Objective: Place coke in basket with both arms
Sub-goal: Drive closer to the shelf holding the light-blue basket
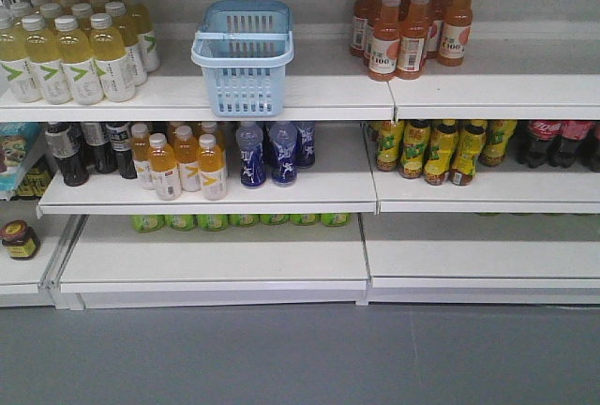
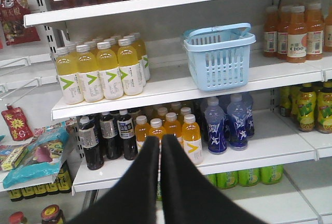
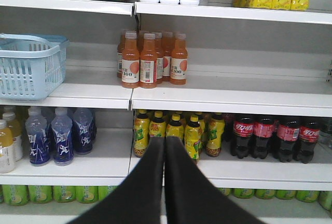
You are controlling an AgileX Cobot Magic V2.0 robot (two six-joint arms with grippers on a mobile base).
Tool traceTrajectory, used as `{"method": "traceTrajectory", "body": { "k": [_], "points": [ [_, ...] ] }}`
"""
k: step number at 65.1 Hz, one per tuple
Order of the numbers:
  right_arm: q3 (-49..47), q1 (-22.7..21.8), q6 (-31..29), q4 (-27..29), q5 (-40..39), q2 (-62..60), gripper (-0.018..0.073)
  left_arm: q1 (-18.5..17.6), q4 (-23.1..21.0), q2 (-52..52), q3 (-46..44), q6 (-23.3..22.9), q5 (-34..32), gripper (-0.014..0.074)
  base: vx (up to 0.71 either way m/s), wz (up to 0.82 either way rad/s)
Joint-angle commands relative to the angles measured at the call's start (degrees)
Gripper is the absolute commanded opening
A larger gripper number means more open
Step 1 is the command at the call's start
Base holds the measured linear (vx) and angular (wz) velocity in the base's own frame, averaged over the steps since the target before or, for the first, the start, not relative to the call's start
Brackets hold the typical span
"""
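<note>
My left pincer [image 2: 160, 139] pressed together, empty; right pincer [image 3: 165, 140] same. Blue basket [image 1: 243, 86] on shelf [image 1: 328, 96], at its front edge. I see no coke can, only cola bottles [image 3: 270, 137]. I'd find can first, spread jaws before approach.

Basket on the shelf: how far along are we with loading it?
Nothing looks done: the basket stands on the shelf, and no can shows in the visible part of its inside. Nothing is in hand either: the left gripper and right gripper are both shut and empty, facing the shelves. No red coke can appears in any view, only dark cola bottles. Finding, grasping and placing all remain.
</note>
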Motion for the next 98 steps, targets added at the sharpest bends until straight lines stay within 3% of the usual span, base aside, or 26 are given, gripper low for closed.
{"method": "traceTrajectory", "body": {
  "k": [1,98],
  "points": [
    [0.62,-0.31,-0.26,-0.23,-4.04,-1.02,-0.0009,-0.12,-0.18,-1.03,-0.07,-0.34,-4.08,-0.0006,0.15,0.01],
    [0.62,-0.31,-0.26,-0.23,-4.04,-1.02,-0.0009,-0.12,-0.18,-1.03,-0.07,-0.34,-4.08,-0.0006,0.1,0.0]
  ]
}}
